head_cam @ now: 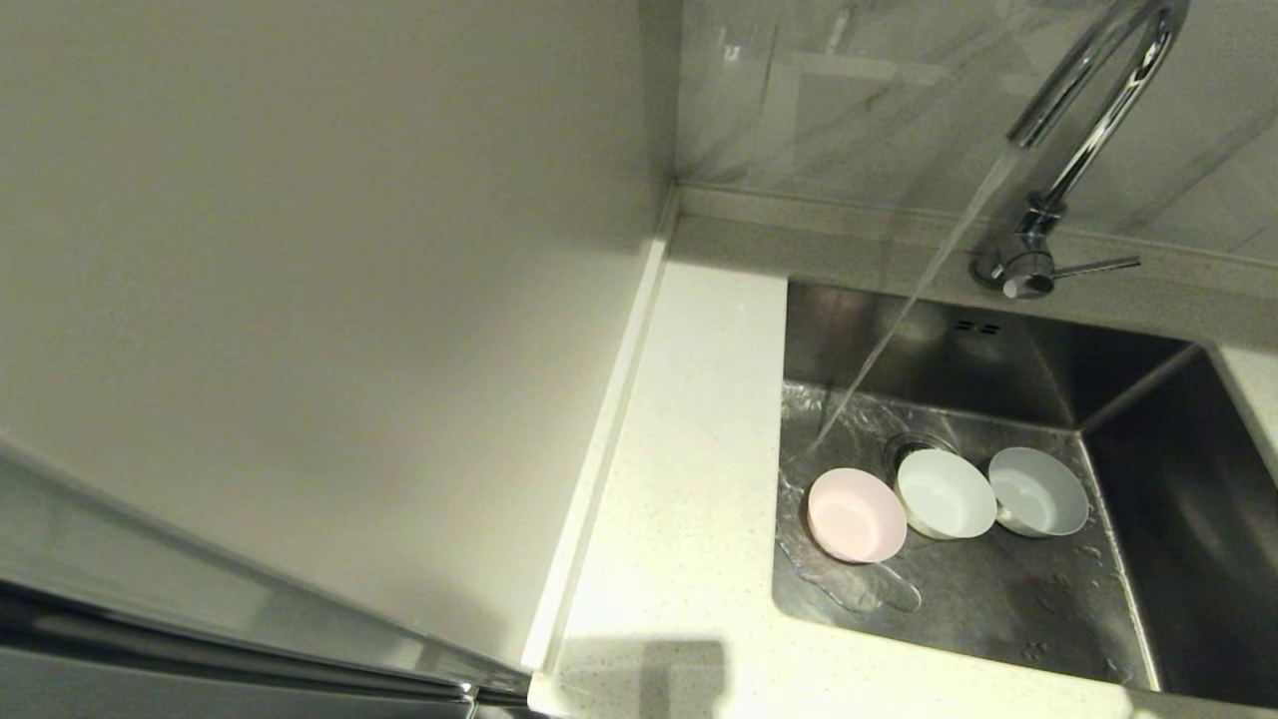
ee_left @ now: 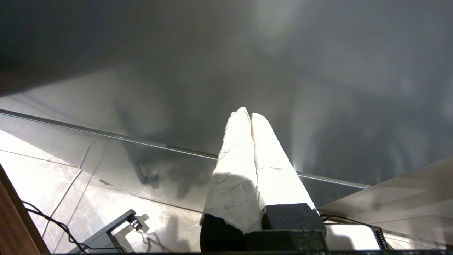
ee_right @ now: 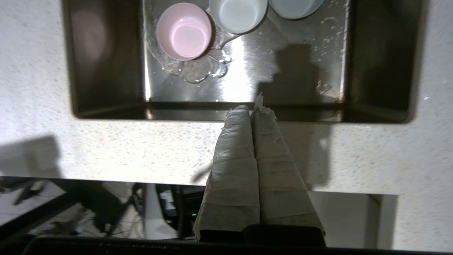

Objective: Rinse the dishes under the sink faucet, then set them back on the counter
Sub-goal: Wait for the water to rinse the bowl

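Right hand [ee_right: 252, 108] is seen pressed shut and empty above the worktop [ee_right: 106, 148], at the near rim of the sink [ee_right: 244, 106]. Three bowls [head_cam: 856, 514] sit in it beside water from the faucet [head_cam: 1083, 140]. Left hand [ee_left: 246, 114] is parked, shut.

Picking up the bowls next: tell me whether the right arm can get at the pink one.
Probably yes. The right gripper, shut, hangs over the sink's near rim, and nothing lies between it and the pink bowl; it must open first.
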You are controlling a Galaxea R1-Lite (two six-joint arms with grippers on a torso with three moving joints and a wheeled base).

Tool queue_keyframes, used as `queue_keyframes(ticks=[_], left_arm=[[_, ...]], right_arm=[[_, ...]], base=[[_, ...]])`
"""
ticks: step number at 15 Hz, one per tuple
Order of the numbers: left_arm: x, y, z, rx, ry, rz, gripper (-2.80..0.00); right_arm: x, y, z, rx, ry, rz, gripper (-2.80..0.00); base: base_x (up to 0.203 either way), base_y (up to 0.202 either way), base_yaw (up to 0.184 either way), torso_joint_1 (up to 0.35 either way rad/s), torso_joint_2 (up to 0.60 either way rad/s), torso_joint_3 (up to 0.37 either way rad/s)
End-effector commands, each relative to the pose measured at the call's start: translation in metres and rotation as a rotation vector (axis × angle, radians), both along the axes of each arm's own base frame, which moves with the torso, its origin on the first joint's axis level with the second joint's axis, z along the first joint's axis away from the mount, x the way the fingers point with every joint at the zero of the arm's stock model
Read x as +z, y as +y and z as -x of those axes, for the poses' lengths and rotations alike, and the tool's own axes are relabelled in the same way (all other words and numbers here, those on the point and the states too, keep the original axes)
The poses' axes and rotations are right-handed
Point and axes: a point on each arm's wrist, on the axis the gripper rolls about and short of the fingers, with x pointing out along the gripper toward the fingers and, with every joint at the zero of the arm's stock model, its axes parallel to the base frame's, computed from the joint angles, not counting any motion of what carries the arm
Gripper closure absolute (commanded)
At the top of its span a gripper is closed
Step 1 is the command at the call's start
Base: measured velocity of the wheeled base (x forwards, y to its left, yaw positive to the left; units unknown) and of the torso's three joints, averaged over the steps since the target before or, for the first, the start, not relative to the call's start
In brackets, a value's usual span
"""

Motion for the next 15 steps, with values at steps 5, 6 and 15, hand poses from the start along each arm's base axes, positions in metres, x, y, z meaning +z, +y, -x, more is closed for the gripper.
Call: queue_keyframes(ticks=[5, 6, 15], left_arm=[[0.0, 0.0, 0.0, 0.0, -0.004, 0.001, 0.0], [0.0, 0.0, 0.0, 0.0, -0.003, 0.001, 0.0], [0.0, 0.0, 0.0, 0.0, -0.003, 0.001, 0.0]], right_arm=[[-0.019, 0.004, 0.039, -0.151, -0.268, 0.297, 0.0], [-0.024, 0.005, 0.049, -0.174, -0.347, 0.313, 0.0], [-0.081, 0.004, 0.105, -0.11, -0.585, 0.403, 0.0]], base=[[0.0, 0.0, 0.0, 0.0, 0.0, 0.0], [0.0, 0.0, 0.0, 0.0, 0.0, 0.0], [0.0, 0.0, 0.0, 0.0, 0.0, 0.0]])
